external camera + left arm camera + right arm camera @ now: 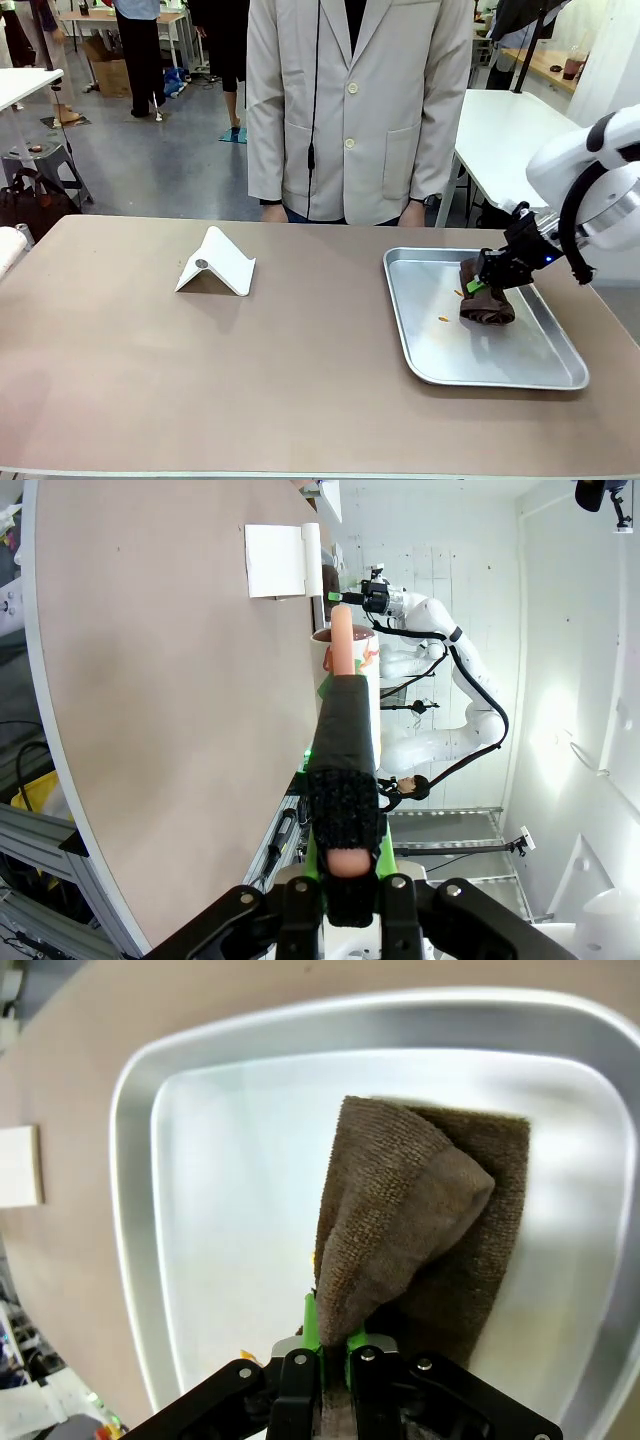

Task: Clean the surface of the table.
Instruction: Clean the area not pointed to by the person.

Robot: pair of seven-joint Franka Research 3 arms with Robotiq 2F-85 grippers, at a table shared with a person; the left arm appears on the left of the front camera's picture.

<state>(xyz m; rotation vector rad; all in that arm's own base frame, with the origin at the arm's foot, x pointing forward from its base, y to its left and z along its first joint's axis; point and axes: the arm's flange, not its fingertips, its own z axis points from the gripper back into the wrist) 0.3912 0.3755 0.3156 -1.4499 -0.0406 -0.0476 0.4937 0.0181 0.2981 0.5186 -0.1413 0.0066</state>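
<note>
A cloth (488, 306) is pinched by the right gripper (478, 288) in the tray (440, 352) on the table (250, 380). A black rod (345, 740) is clamped by the left gripper (345, 865).

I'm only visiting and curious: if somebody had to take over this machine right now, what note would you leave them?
Right gripper: shut on the brown cloth, which hangs down into the steel tray.
Left gripper: shut on a long black-wrapped stick.
Done: a few orange crumbs lie in the tray.
Left: probably set the cloth down. The white stand sits on the table.
</note>
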